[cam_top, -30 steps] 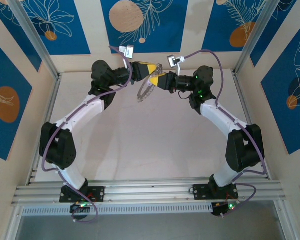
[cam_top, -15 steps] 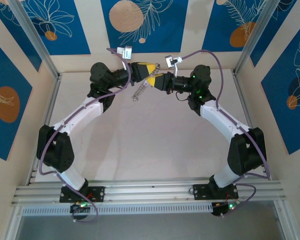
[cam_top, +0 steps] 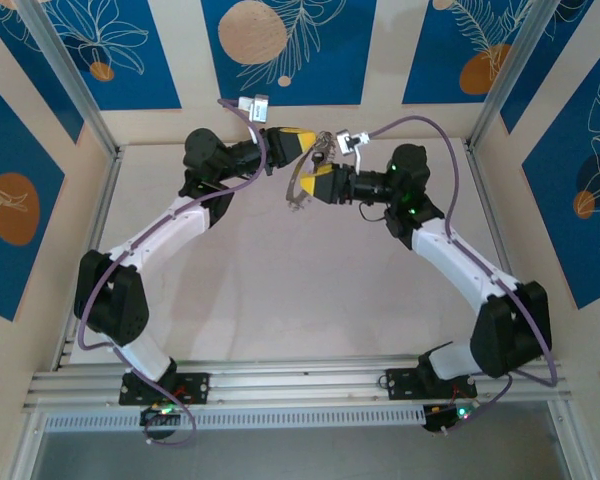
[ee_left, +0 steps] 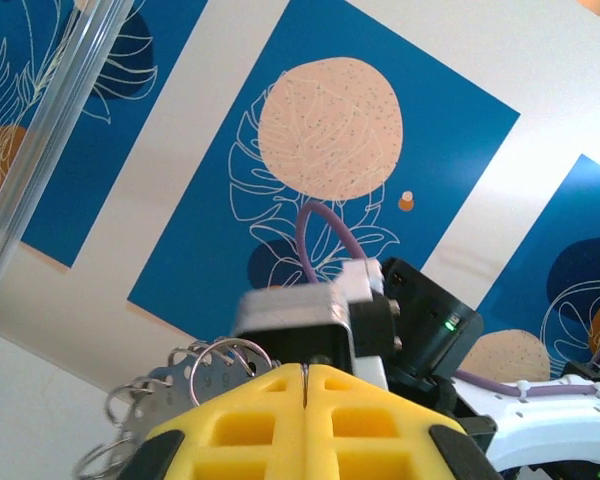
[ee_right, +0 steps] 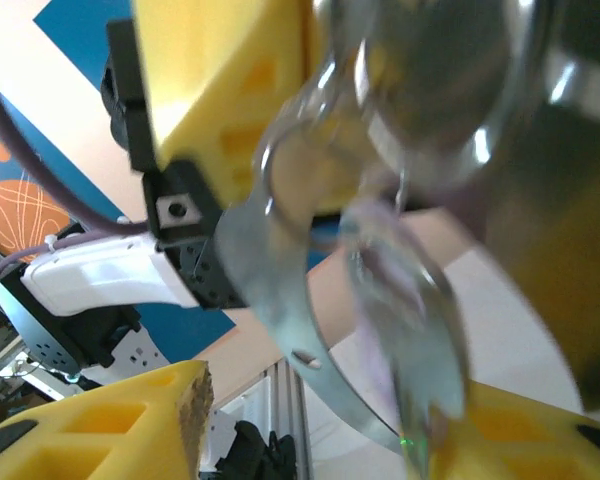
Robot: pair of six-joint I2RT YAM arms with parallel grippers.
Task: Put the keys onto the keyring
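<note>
Jaws of the right gripper just released beside the large grey loop-fringed metal keyring.
It is clenched by the left gripper; threading of the blurred lilac key cannot be confirmed.

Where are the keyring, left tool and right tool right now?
keyring [ee_right: 270, 285]: right wrist view, on the flat grey band of the hoop.
left tool [ee_left: 305, 372]: left wrist view, seam between its shut yellow fingertips.
right tool [cam_top: 310, 184]: top external view, at its yellow tip.
</note>
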